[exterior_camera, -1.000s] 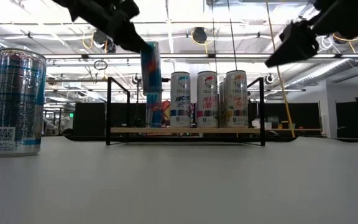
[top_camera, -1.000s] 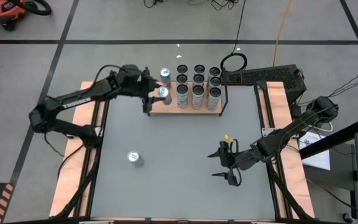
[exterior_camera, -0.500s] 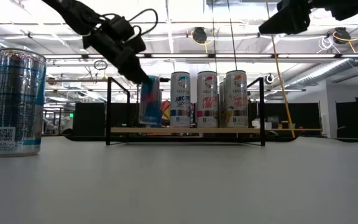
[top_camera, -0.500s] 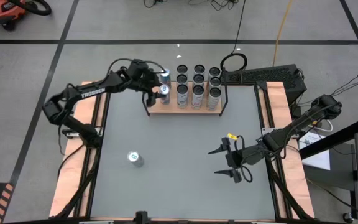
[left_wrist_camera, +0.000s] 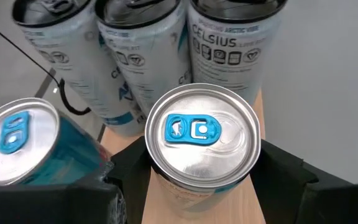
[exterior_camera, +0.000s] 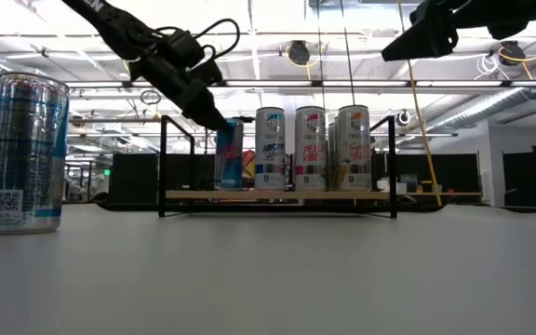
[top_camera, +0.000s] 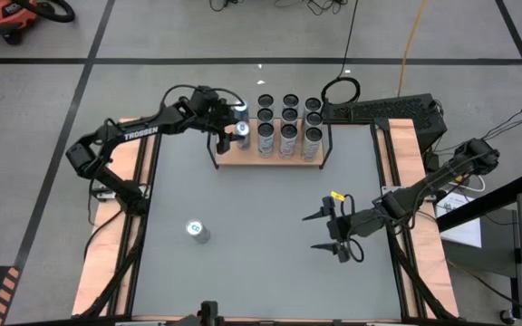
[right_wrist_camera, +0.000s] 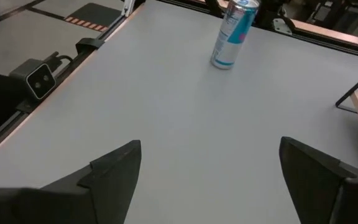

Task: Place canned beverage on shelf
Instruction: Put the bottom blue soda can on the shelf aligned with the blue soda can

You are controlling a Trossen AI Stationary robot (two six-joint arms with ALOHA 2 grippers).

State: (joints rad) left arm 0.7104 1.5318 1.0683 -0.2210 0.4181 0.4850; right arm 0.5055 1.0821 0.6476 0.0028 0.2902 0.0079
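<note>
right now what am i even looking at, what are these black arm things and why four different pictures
Two robot arms work at a grey table. One picture looks down from above, one looks level across the tabletop, and two come from cameras on the arms' wrists. The left gripper is closed around a blue-tabbed can, holding it at the left end of a small wooden shelf. That shelf already carries rows of tall cans and another blue-tabbed can. One spare can stands alone on the table. The right gripper waits open over the table, holding nothing.
</note>
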